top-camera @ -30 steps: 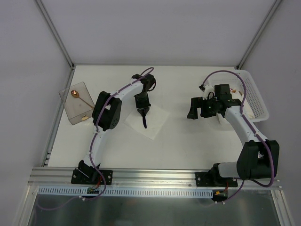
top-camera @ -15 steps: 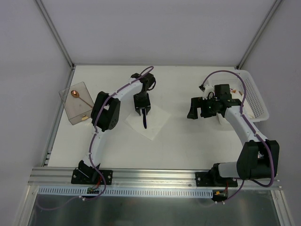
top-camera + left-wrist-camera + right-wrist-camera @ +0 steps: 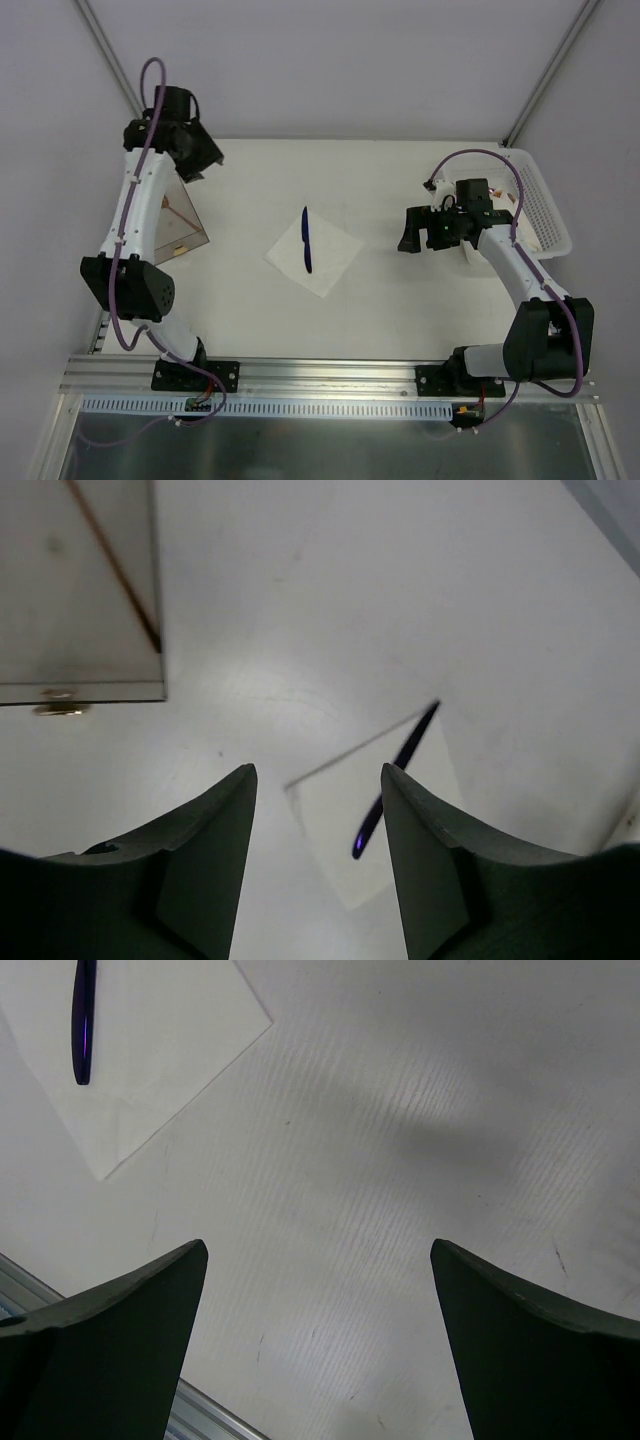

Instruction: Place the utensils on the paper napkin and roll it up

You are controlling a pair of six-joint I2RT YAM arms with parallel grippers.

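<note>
Paper napkin [image 3: 330, 265] lies flat mid-table, with one dark slim utensil [image 3: 306, 240] lying across it. Left gripper [image 3: 200, 160] is raised by the smoky container [image 3: 185, 225]. Right gripper [image 3: 412, 232] hovers well right of the napkin.

Left wrist: fingers apart and empty; a thin brown utensil [image 3: 115, 570] sits in the container.

Right wrist: jaws wide and empty.

Napkin looks light and limp, so I'd pinch a corner. Utensils look stiff and thin, so grab mid-handle.

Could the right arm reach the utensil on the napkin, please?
Probably yes: the right gripper is open, and only bare table lies between it and the utensil on the napkin.
</note>
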